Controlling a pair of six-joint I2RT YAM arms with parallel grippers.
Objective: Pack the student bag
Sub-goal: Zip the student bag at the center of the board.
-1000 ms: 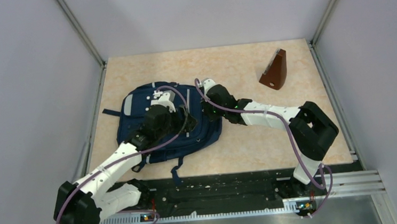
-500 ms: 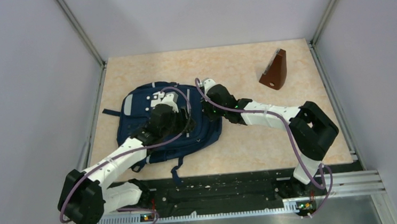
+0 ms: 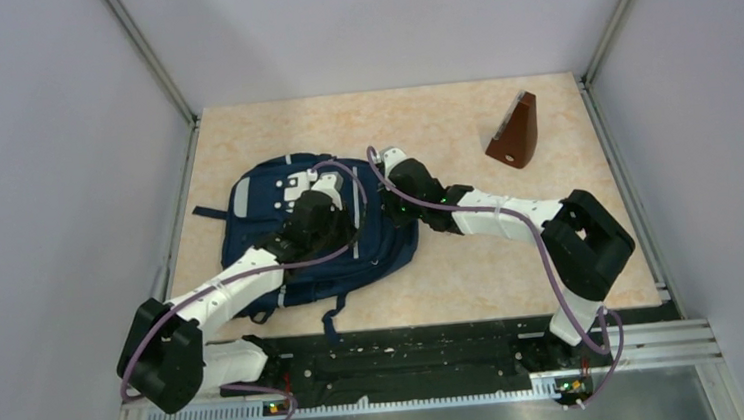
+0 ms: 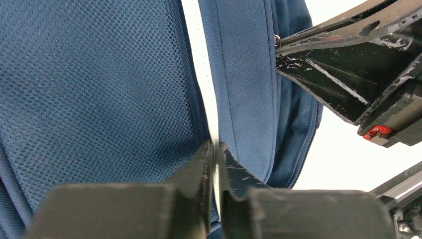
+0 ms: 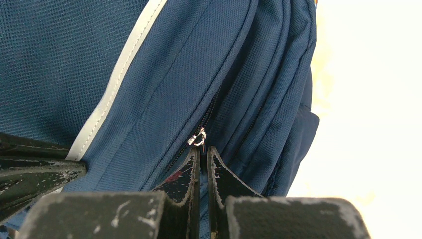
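Note:
The student bag (image 3: 257,204) lies flat on the table, navy blue with a grey-white trim stripe (image 4: 201,74). My left gripper (image 3: 346,210) rests on the bag's right half. In the left wrist view its jaws (image 4: 215,149) are shut on that trim stripe, beside the mesh panel (image 4: 99,89). My right gripper (image 3: 383,209) is at the bag's right edge, close to the left one. In the right wrist view its jaws (image 5: 202,154) are shut on the zipper pull (image 5: 200,138) of a closed zipper seam. The bag's inside is hidden.
A brown wedge-shaped object (image 3: 514,134) stands at the back right of the beige tabletop (image 3: 472,262). Metal frame rails and grey walls bound the table on the left, right and back. A loose dark strap (image 3: 330,324) of the bag trails toward the near edge.
My left gripper moved down a little and closed on the trim stripe. The right arm has stayed still.

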